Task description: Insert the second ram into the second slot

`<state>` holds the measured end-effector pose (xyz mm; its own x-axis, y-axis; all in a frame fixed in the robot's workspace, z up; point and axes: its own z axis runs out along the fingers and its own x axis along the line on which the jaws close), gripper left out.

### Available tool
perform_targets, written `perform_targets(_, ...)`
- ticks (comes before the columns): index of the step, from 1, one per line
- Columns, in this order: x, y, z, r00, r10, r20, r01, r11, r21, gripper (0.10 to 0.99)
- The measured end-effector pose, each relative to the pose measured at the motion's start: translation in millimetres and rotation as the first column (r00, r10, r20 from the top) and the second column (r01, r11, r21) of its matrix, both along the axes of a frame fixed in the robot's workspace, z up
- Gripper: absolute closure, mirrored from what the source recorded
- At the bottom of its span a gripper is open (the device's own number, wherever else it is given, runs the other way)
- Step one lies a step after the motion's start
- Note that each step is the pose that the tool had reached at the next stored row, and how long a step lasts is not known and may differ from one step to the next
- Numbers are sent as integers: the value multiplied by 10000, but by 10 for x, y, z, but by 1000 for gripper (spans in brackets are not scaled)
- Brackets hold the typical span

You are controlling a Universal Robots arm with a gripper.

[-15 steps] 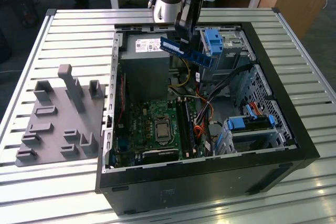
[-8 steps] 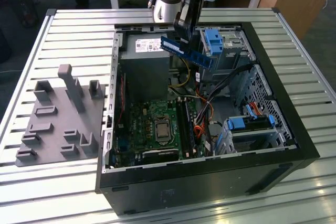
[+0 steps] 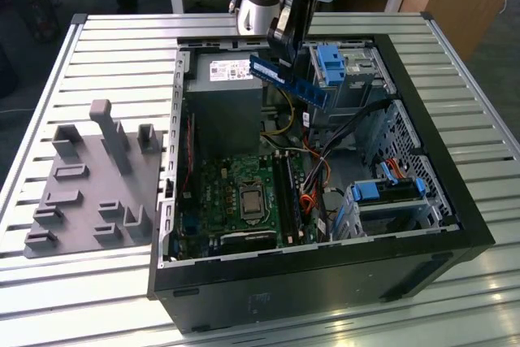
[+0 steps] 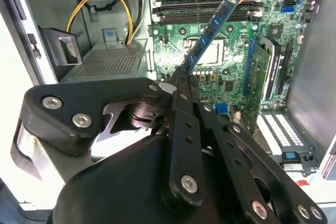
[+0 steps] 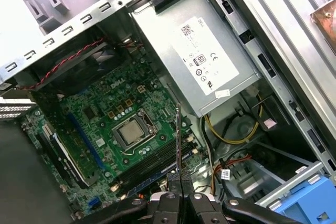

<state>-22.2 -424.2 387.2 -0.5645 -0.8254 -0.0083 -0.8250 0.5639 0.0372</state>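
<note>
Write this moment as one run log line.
pincer: shut on second ram | second ram: in air over open case, not inserted

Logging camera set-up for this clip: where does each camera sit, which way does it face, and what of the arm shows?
Exterior view: off the arm, looking down into the open black computer case on the slatted metal table; shows the arm's black gripper clamping the thin dark blue memory stick.
Second wrist view: behind the gripper, looking along it at the green motherboard; gripper linkage shows.
First wrist view: at the wrist, facing into the case; gripper tips show.
Both wrist views share gripper, memory stick, motherboard.
</note>
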Motion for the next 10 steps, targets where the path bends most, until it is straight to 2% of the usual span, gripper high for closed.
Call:
perform_targets(5,0,0,0,9991,-431,0,431,9991,-4,973)
perform_targets(10,0,0,-2,9951,-992,1,992,9951,-8,973)
